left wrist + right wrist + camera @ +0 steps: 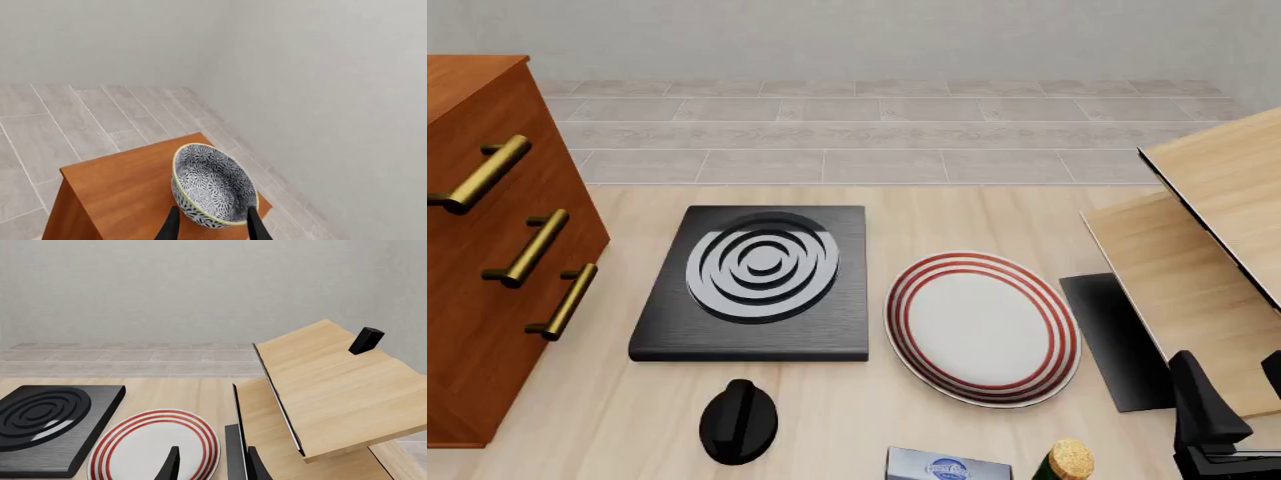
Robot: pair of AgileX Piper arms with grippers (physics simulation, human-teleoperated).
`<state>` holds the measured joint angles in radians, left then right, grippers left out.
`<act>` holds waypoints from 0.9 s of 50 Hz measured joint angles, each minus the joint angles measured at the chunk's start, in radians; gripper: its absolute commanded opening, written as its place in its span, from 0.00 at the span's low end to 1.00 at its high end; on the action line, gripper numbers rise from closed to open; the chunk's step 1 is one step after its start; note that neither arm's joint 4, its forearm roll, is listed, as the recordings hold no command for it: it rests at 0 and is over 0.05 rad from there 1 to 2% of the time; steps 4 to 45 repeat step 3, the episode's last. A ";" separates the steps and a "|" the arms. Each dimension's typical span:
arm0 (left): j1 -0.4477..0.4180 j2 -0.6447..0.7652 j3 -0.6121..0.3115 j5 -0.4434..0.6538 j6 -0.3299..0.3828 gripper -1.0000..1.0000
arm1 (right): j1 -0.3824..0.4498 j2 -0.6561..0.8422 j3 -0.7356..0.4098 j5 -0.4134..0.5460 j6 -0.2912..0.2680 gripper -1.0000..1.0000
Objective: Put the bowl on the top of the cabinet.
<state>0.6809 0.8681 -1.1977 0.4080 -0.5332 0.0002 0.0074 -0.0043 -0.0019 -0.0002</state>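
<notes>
The bowl (pixel 212 186), black-and-white patterned inside with a pale rim, rests on the top of the reddish-brown cabinet (pixel 120 190), near its far corner. My left gripper (pixel 213 227) is open, its two black fingertips standing either side of the bowl's near side, just behind it. In the front view the cabinet (pixel 481 300) stands at the far left with three brass handles; a corner of its top shows, but the bowl and the left gripper are out of that frame. My right gripper (pixel 1234 385) is open and empty at the table's near right; in its own wrist view (pixel 213 465) it is near the plate's edge.
A black hob slab with grey rings (pixel 754 280) lies mid-table, a white plate with red rings (pixel 981 325) to its right. A black knob (pixel 738 420), a blue box (pixel 948 467) and a corked bottle (pixel 1068 460) line the near edge. Light-wood boards (pixel 1214 200) and a black mat (pixel 1114 340) are on the right.
</notes>
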 measured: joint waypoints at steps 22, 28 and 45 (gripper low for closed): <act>-0.004 -0.010 0.000 0.004 0.002 1.00 | 0.000 0.000 0.000 0.000 0.000 1.00; -0.004 -0.010 0.000 0.004 0.002 1.00 | 0.000 0.000 0.000 0.000 0.000 1.00; -0.004 -0.010 0.000 0.004 0.002 1.00 | 0.000 0.000 0.000 0.000 0.000 1.00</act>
